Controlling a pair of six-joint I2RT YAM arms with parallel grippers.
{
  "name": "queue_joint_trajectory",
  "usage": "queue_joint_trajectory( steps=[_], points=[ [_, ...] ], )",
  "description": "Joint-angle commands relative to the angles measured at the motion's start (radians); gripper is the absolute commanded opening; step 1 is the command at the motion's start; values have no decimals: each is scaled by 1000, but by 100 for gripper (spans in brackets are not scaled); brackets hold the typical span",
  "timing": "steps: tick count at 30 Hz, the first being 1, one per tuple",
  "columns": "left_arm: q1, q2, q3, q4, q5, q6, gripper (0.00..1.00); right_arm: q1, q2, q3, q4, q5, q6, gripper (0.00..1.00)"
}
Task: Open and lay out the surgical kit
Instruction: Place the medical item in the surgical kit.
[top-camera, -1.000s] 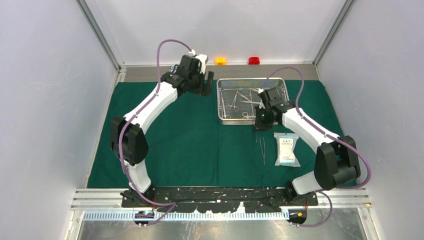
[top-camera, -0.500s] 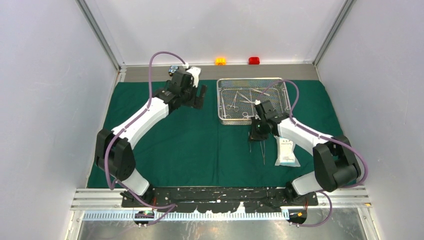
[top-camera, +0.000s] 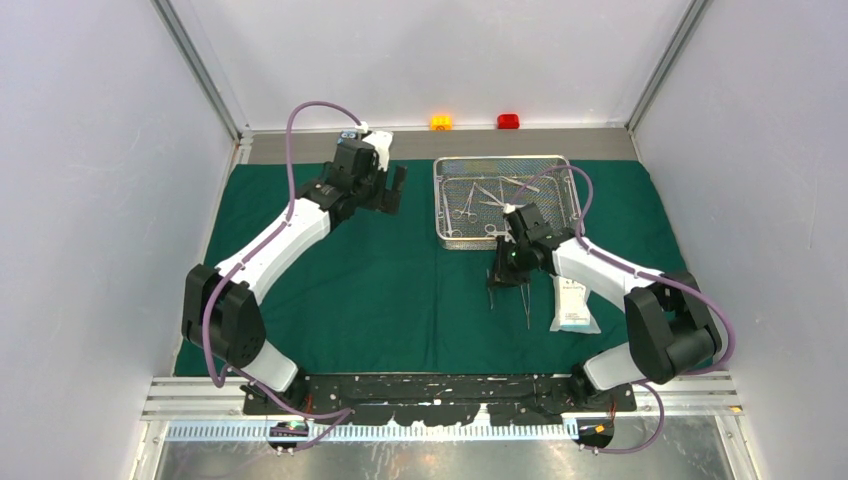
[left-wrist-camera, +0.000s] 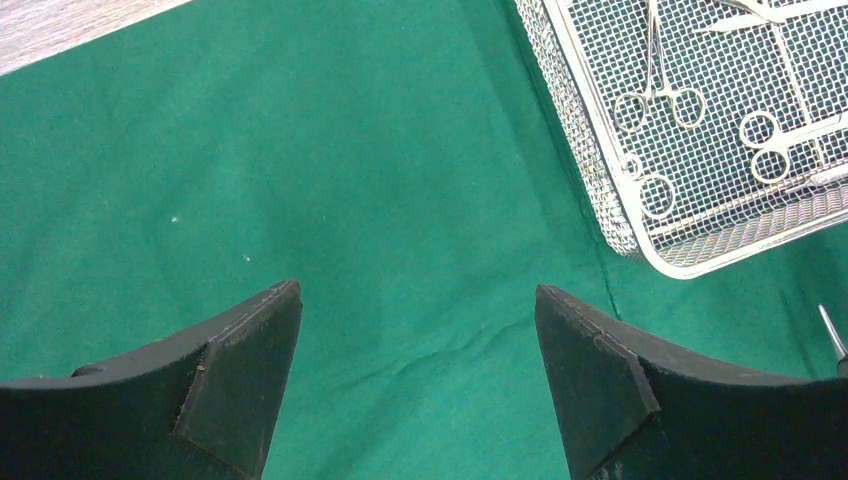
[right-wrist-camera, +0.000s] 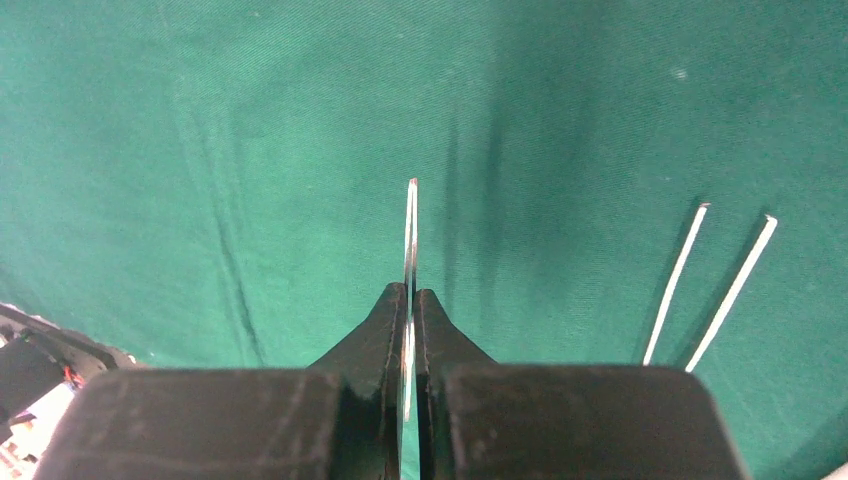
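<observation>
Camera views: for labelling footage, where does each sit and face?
Top external: above, behind the robot, looking down on green cloth; left arm, right arm show.
Left wrist: faces down at cloth and mesh tray; open left gripper shows.
Right wrist: faces down at cloth; right gripper shut on a steel tool.
Shared: top, left wrist see the tray.

Green cloth (top-camera: 380, 290) covers the table (top-camera: 300, 146). On it the mesh tray (top-camera: 438, 205) sits just beyond the right gripper (right-wrist-camera: 410, 295), loose tweezers (top-camera: 526, 300) just to its right, the packet (top-camera: 573, 303) further right. An orange block (top-camera: 441, 122) and a red block (top-camera: 508, 121) rest beyond on bare tabletop.
</observation>
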Motion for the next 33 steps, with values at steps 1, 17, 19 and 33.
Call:
queue_joint_trajectory(
  steps=[1,17,19,33],
  points=[
    [9,-33,-9,59,-17,15,89,12,1,5,65,-58,11,3],
    [28,-68,-26,59,-20,22,90,13,-73,-62,174,-236,5,0],
    [29,-75,-31,59,-20,22,90,15,-97,-74,196,-237,35,0],
    [30,-70,-21,47,-21,24,91,113,-113,-26,47,-44,47,0]
  ],
)
